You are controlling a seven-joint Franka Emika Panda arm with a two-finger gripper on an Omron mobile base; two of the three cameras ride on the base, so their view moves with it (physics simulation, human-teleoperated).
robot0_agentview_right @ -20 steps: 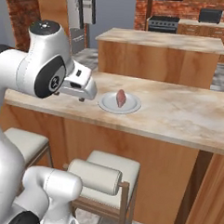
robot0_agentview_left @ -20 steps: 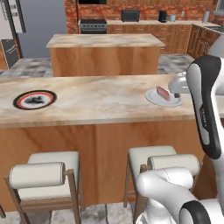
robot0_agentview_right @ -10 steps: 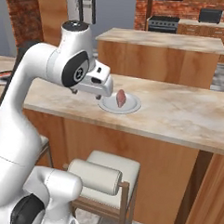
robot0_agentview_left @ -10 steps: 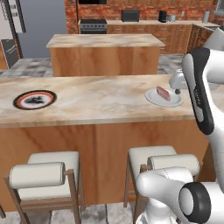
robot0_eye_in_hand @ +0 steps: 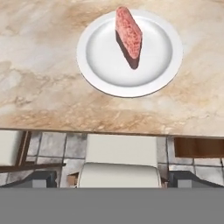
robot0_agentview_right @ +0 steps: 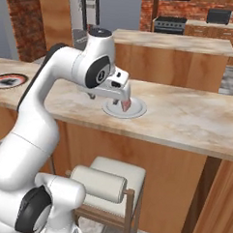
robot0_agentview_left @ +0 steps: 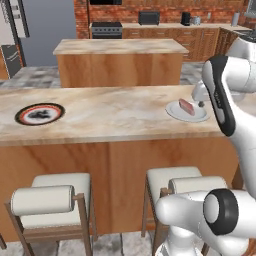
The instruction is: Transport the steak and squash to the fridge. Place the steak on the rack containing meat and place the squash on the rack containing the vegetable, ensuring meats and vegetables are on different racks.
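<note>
Reddish steak point(robot0_eye_in_hand: 128, 36) on white plate point(robot0_eye_in_hand: 103, 72)

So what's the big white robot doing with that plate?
The robot's arm is reaching over the wooden counter toward a white plate with a piece of steak on it. Its gripper is open and hangs just short of the steak, holding nothing. The steak hasn't been picked up yet. A dark plate sits farther along the counter.

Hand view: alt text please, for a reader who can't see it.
A reddish-pink steak stands on edge on a round white plate near the front edge of a marbled tan counter. Below the counter edge, a cream-cushioned stool stands on a grey tiled floor.
</note>
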